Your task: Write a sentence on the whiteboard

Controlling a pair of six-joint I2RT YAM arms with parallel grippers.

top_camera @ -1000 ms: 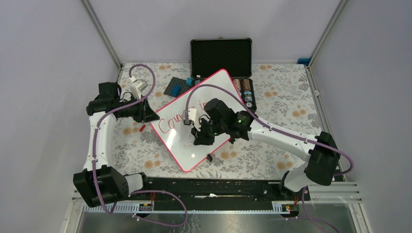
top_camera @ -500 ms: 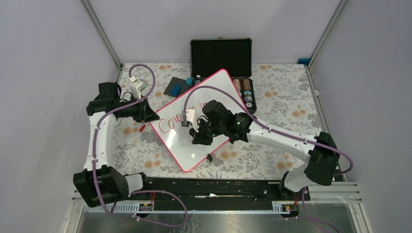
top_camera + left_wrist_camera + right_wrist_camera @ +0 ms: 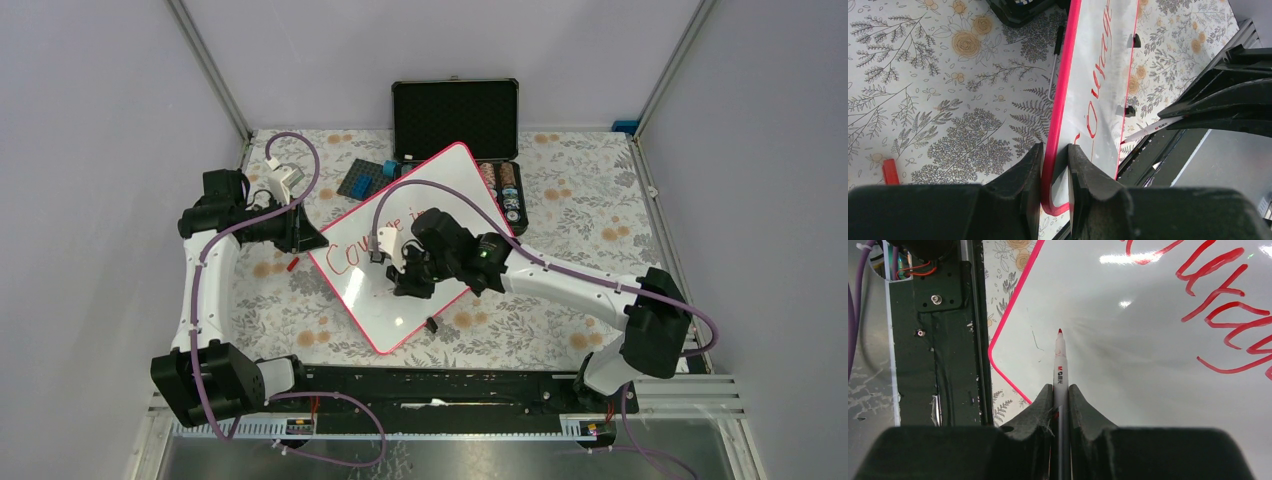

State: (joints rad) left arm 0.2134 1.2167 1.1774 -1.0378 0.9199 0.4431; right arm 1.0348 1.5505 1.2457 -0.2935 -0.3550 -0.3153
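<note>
Over the whiteboard, your right pincer is clamped tight on a red-tipped marker. The barrel is squeezed between both fingers and the tip pokes out over a bare patch of the whiteboard; whether it touches the surface, you can't tell. The whiteboard lies askew across the middle of the floral bench, one rounded corner toward the near edge. Red strokes of the sentence run off to one side of the marker tip; from above you can make out "Courage" and "in". On your left, the left pincer is nearly closed, pinching the board's pink-red frame at its left corner, one finger either side of the edge. A small red piece lies on the bench near it. Farther back sits a dark studded plate. Beyond it, right by the board's far corner, is the open black case with stacked chips.
</note>
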